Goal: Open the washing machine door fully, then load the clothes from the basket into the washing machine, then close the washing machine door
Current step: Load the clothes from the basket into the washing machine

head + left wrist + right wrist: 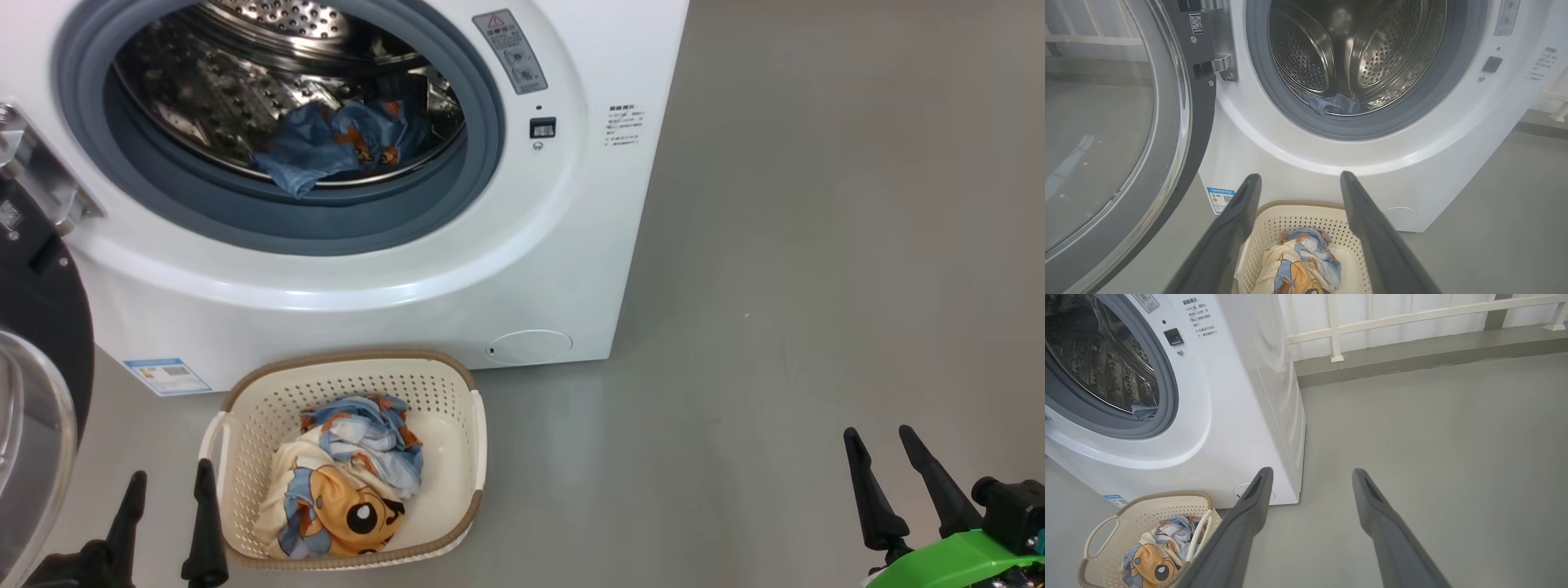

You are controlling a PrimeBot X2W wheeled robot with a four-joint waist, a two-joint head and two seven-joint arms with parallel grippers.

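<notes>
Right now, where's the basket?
Head view, lower left: the basket sits on the floor just in front of the washer, right of the left tool, with clothes in it.

Basket point(469, 425) before washing machine point(522, 269); clothes point(347, 482) in basket.

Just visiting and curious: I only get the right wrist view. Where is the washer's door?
Observer: The round door with glossy black rim and clear glass bowl stands swung open on the left side of the white washing machine.
Operator: And the other arm?
Observer: The left tool hovers open and empty by the left handle of the cream perforated plastic basket.
Operator: What's in the drum?
Observer: A crumpled blue cloth with orange prints, at the front of the steel drum.
</notes>
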